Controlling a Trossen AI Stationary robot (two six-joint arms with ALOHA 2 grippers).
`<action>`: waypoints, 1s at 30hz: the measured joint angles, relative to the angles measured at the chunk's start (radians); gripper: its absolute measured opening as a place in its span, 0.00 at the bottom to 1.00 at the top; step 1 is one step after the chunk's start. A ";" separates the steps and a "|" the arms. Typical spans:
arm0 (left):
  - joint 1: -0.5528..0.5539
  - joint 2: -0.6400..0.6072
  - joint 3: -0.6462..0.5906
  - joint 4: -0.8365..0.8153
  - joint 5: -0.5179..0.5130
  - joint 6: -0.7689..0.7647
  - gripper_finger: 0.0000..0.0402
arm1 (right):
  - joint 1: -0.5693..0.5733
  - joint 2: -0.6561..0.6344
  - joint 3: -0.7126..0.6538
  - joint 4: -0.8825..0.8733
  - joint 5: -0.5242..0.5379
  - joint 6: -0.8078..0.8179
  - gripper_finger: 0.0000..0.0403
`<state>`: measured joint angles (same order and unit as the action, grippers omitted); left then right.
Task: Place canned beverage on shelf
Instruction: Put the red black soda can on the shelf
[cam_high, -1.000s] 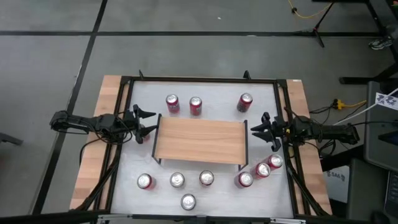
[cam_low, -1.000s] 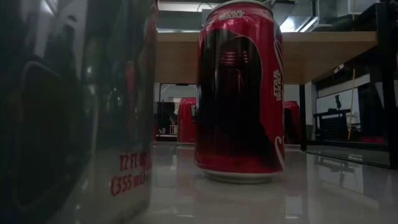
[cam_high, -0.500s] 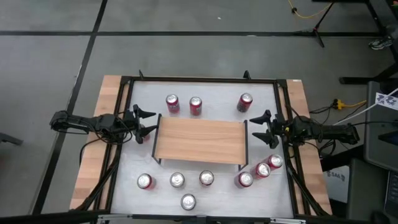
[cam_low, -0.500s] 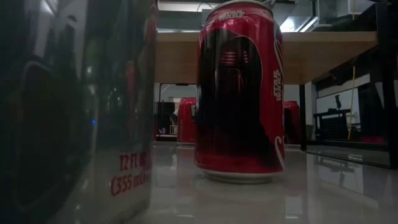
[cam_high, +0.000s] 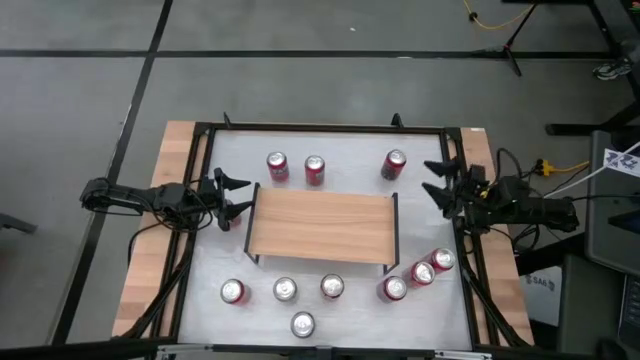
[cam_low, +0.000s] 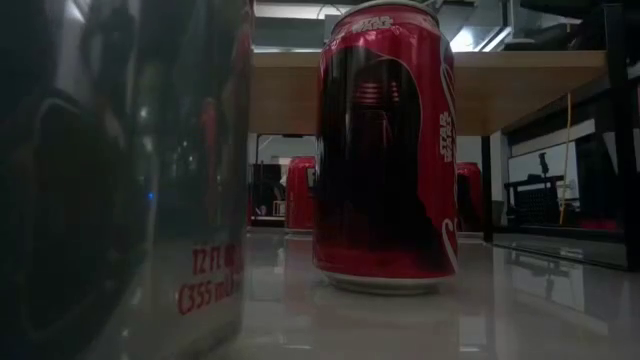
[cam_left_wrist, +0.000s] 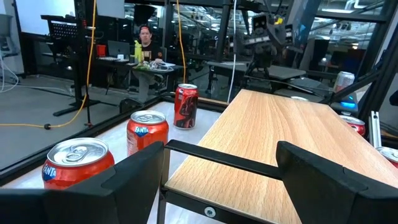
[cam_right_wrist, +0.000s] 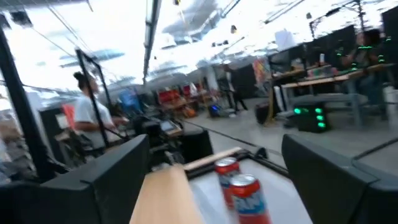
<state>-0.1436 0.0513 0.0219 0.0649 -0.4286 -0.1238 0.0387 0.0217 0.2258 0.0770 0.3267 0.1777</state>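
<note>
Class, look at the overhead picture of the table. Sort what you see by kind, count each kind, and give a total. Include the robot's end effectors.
Red aluminium drink cans: 11
Low shelf with light wooden plank top and black metal legs: 1
Dark two-finger end effectors, left and right: 2
Total: 14

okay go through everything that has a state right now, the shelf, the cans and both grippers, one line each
shelf: standing, wooden top bare
three far cans: upright on the table
eight other cans: upright on the table
left gripper: open, empty, at the shelf's left end
right gripper: open, empty, near the shelf's right end
</note>
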 joint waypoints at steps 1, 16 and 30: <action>0.000 0.000 0.000 0.001 0.000 0.000 0.76 | 0.000 0.012 0.027 -0.033 0.018 -0.010 0.88; 0.000 0.000 0.000 0.006 -0.026 0.000 0.76 | -0.030 0.448 0.493 -0.516 0.294 -0.158 0.87; 0.000 0.000 0.000 0.005 -0.034 0.000 0.76 | -0.524 0.890 0.787 -0.770 -0.199 -0.572 0.87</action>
<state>-0.1436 0.0513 0.0219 0.0700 -0.4629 -0.1238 -0.4858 0.9119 1.0127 -0.6934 0.1280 -0.3947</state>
